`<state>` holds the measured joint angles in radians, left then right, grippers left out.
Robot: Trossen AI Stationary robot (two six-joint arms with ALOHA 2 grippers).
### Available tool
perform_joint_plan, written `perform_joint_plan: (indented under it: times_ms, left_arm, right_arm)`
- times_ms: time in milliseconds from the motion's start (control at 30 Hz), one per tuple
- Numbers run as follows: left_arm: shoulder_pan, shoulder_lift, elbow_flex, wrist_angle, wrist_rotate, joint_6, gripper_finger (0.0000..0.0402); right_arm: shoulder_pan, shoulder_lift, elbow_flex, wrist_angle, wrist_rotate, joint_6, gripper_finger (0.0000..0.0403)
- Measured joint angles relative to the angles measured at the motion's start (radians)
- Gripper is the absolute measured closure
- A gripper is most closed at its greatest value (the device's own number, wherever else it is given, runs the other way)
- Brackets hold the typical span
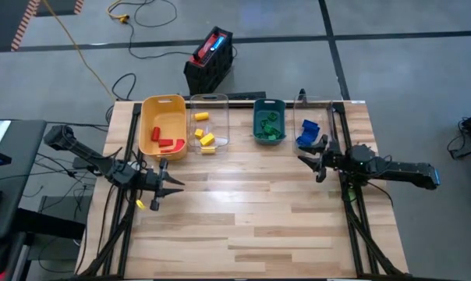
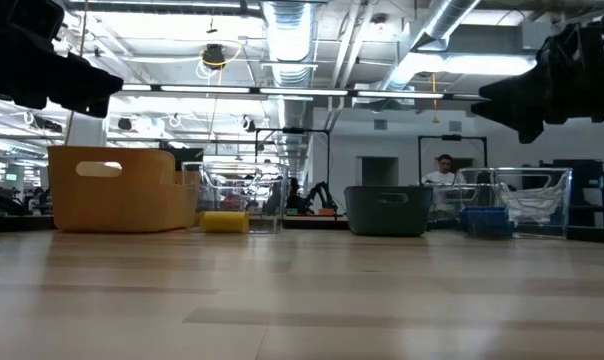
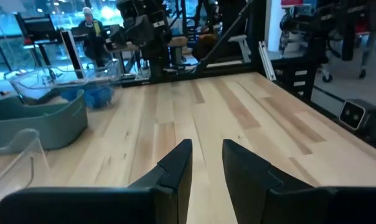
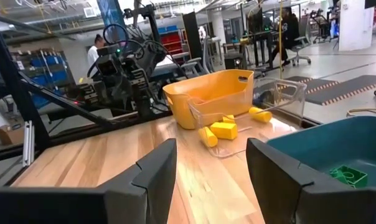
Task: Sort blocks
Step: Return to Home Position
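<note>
High view: I am reading all the blocks as lying in the row of bins at the table's (image 1: 251, 222) far edge. The red blocks (image 1: 164, 139) are in the yellow bin (image 1: 167, 117), the yellow blocks (image 1: 206, 140) in the left clear bin (image 1: 217, 123), the green blocks (image 1: 270, 125) in the teal bin (image 1: 257, 115), and the blue blocks (image 1: 307, 133) in the right clear bin (image 1: 310, 109). The left gripper (image 1: 173, 176) is hanging near the yellow bin's front. The right gripper (image 1: 309, 161) is hanging just before the right clear bin. Bare wood is lying open between them and toward the near edge.

Low view: both grippers are hovering well above the tabletop, clear of every bin rim.

Left wrist view: the jaws are standing slightly apart, gripping nothing.

Right wrist view: the jaws are standing wide apart and empty, facing the yellow blocks well beyond the fingers.
</note>
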<state>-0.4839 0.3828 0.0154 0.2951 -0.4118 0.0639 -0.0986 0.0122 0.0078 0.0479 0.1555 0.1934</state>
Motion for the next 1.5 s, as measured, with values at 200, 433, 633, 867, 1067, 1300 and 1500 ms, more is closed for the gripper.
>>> perform_joint_plan:
  times_ms: [200,433,633,867,1067,1300,1500]
  left_arm:
    - [0.0,0.003,0.0,-0.015,0.001,-0.066,0.0319]
    - [0.0,0.003,-0.001,-0.097,0.001,-0.026,0.0319]
    - [0.0,0.003,-0.001,-0.196,0.001,-0.016,0.0319]
    - [0.0,0.004,0.004,-0.224,0.005,-0.016,0.0319]
    - [0.0,0.003,0.004,-0.229,0.004,-0.016,0.0319]
    - [0.0,0.003,0.004,-0.231,0.004,-0.016,0.0319]
    - [0.0,0.003,0.004,-0.232,0.002,-0.016,0.0319]
  right_arm:
    - [0.0,0.0,0.0,-0.002,0.0,0.0,0.0196]
    - [0.0,0.0,0.0,-0.006,0.0,0.0,0.0196]
    - [0.0,0.0,0.0,-0.008,0.001,0.0,0.0196]
    - [0.0,0.0,0.0,-0.009,0.001,-0.001,0.0196]
    - [0.0,0.0,0.0,-0.01,0.002,-0.001,0.0196]
    - [0.0,0.0,0.0,-0.01,0.002,-0.001,0.0196]
    - [0.0,0.0,0.0,-0.01,0.002,-0.001,0.0196]
